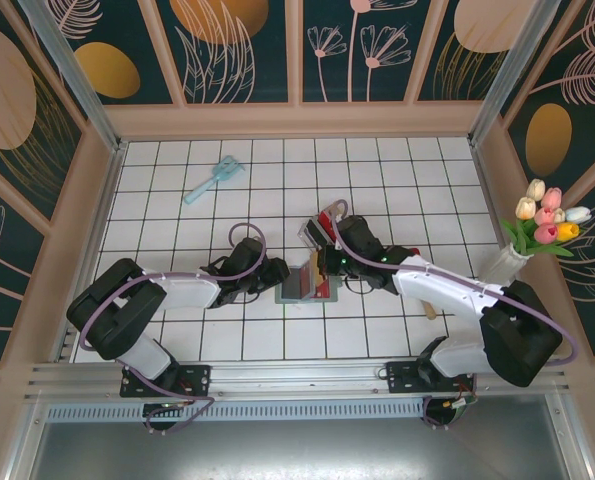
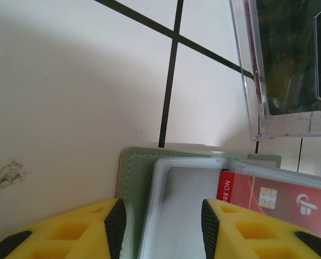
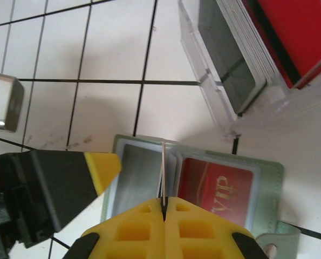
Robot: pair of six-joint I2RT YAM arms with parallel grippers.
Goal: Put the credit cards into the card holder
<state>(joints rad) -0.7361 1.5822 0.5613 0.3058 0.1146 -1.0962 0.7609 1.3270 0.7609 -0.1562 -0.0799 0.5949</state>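
**Card pinched edge-on over the open holder**

My left gripper [image 2: 162, 221] is about half open. Its fingers straddle the left edge of the card holder [image 2: 129, 172], with the green cover and a clear sleeve lying between them (whether the pads touch it I cannot tell). The holder lies open and flat under both hands, with a red card [image 2: 279, 197] in a sleeve to the right. My right gripper [image 3: 165, 205] is clamped on a whitish card [image 3: 163, 164], held upright and edge-on above the sleeves. Beyond my right fingers, up and to the right, a clear box [image 3: 214, 108] holds more stacked cards [image 3: 244, 38].
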